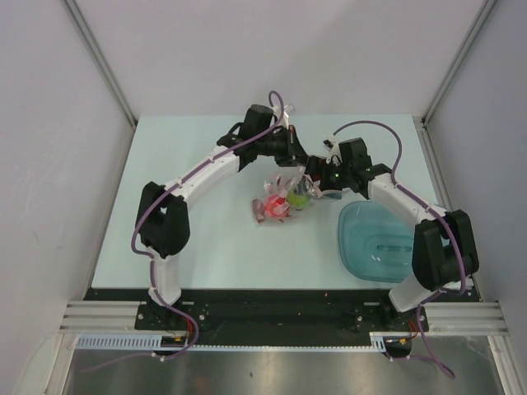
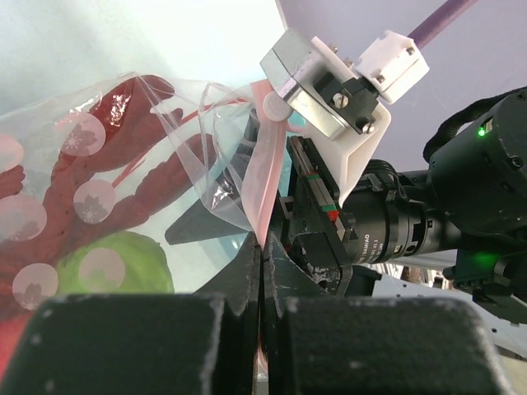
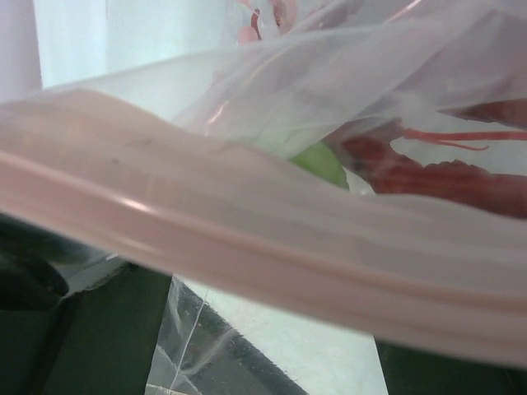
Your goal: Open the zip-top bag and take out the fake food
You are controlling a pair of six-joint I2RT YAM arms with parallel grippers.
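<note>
The zip-top bag point(image 1: 282, 197) is held up off the table at mid-table, its pinkish zip strip point(image 2: 265, 177) uppermost. Inside it are a red lobster point(image 1: 273, 207) and a lime-green fruit point(image 1: 298, 197); the small red fruit cannot be made out. My left gripper point(image 1: 301, 169) is shut on the zip strip, which runs up from between its fingertips point(image 2: 260, 255). My right gripper point(image 1: 318, 178) faces it from the right. In the right wrist view the strip point(image 3: 272, 247) crosses close to the camera, and the fingers point(image 3: 90, 329) stand wide apart around the bag's top edge.
A translucent teal-blue tray point(image 1: 383, 243) lies on the table to the right of the bag, beside the right arm. The right wrist's camera mount point(image 2: 329, 82) is close in front of the left gripper. Grey walls enclose the table.
</note>
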